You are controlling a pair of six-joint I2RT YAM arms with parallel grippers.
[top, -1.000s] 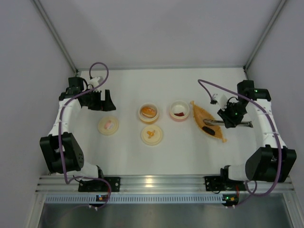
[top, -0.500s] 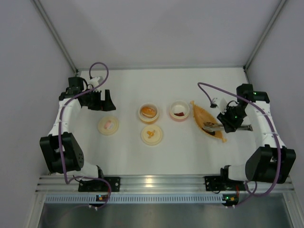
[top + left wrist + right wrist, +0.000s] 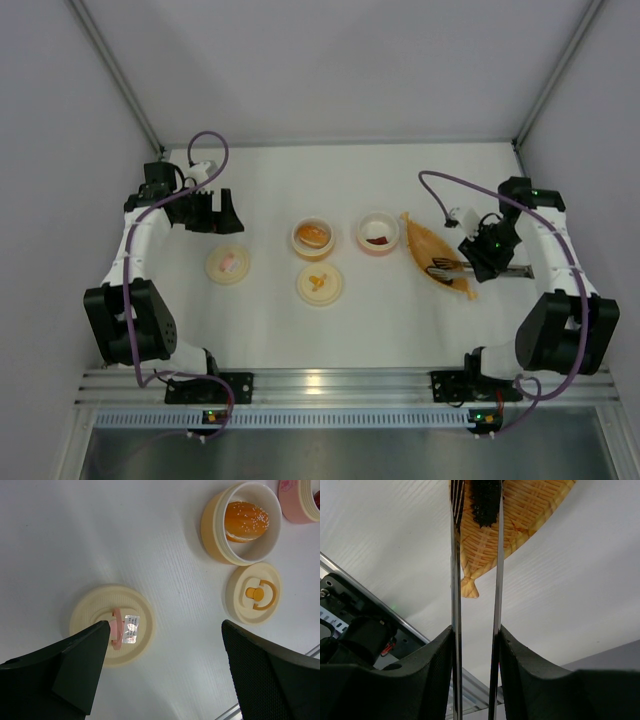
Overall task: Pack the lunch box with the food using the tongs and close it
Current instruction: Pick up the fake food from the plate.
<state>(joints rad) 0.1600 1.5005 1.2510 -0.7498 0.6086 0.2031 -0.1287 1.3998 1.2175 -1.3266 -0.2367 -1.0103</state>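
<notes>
Both right gripper point(image 3: 476, 632) jaws clamp slim grey metal tongs point(image 3: 456, 580); only the wrist view shows them straddling a dark sausage-like piece point(image 3: 486, 500).

The tray point(image 3: 530, 515) is tan basket-weave, the morsel point(image 3: 485, 500) dark brown, the bun point(image 3: 246, 521) orange with white specks.

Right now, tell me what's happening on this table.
The right tool holds the tongs, their two arms straddling a dark sausage-like piece on the orange boat-shaped tray. The left tool hangs open near a cream lid with a pink handle, holding nothing. A bun sits in the orange bowl and a red bit in the pink bowl; both bowls are uncovered.
</notes>
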